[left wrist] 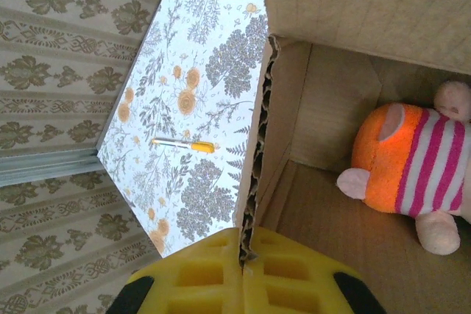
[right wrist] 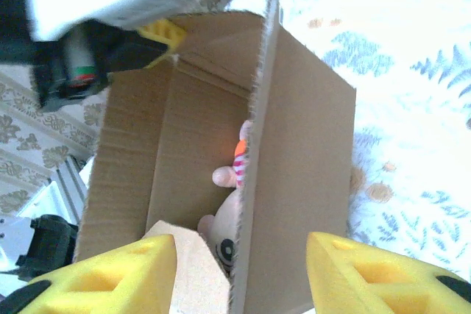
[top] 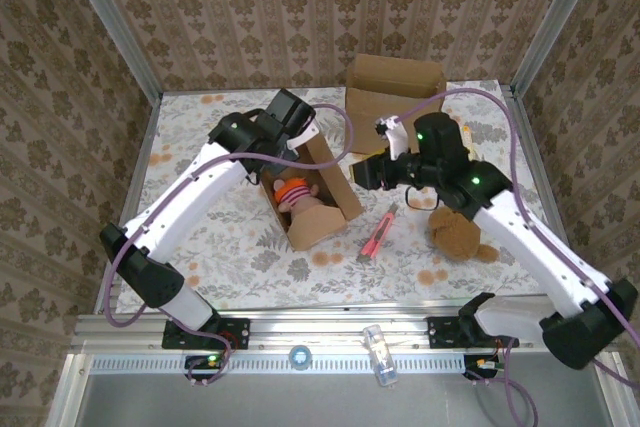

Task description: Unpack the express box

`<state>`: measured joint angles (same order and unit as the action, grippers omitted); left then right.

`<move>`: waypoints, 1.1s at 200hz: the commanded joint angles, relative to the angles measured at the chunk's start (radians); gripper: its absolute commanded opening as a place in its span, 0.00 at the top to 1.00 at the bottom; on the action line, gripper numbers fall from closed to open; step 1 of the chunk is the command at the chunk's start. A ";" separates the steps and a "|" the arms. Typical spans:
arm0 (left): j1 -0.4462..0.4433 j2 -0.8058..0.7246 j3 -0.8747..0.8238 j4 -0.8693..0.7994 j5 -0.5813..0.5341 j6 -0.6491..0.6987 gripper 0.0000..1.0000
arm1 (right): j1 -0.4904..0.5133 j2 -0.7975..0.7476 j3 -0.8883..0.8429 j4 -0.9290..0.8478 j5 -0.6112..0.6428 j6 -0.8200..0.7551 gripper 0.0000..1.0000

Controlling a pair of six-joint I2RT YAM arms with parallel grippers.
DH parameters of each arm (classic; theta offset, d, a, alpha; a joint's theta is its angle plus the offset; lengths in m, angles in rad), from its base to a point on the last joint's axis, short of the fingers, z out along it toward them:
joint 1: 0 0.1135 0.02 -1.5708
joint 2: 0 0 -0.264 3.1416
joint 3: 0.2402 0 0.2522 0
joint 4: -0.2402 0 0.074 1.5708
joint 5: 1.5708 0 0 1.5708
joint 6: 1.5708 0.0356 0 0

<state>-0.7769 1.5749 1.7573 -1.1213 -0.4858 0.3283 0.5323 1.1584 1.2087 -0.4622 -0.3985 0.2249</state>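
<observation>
the express box [top: 338,187] sits open in the middle of the flowered table [top: 200,127], and a striped orange-and-pink plush toy [left wrist: 408,167] lies at its bottom, close against one wall. the left gripper [left wrist: 243,279] is clenched on the raw corrugated edge of the box's far wall and steadies it. the right gripper [right wrist: 237,277] hangs over the opposite side with its yellow fingers [right wrist: 103,273] spread wide; a tall cardboard flap stands edge-on between them, touched by neither, so that hand grasps nothing. a brown teddy bear [top: 455,232] is out on the table beside the right arm, and a pink cutter [top: 378,235] lies just to the right of the box. the unpacking looks part done, with the plush toy left to lift out. the main risk is that the right fingers come down astride the flap and close on cardboard instead of the toy, since the flap half hides it. a push on that flap could also drag or tip the light box, and the left pinch on a thin edge may slip or crush the corrugation. a low sweep of the right forearm could knock the teddy bear or the cutter.
</observation>
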 commanded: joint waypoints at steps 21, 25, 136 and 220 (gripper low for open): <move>0.010 -0.018 0.051 -0.042 0.024 -0.047 1.00 | 0.120 -0.071 0.032 -0.131 0.162 -0.171 0.53; 0.011 -0.017 0.053 -0.044 0.024 -0.049 1.00 | 0.134 -0.071 0.039 -0.138 0.180 -0.182 0.53; 0.018 0.043 0.181 -0.137 0.068 -0.085 1.00 | 0.491 0.060 0.141 -0.106 0.624 -0.646 1.00; 0.018 0.047 0.186 -0.137 0.085 -0.087 1.00 | 0.568 0.276 0.136 0.047 0.803 -0.776 1.00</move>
<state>-0.7631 1.6238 1.9121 -1.2366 -0.4145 0.2611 1.0943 1.3949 1.3434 -0.5121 0.3111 -0.4923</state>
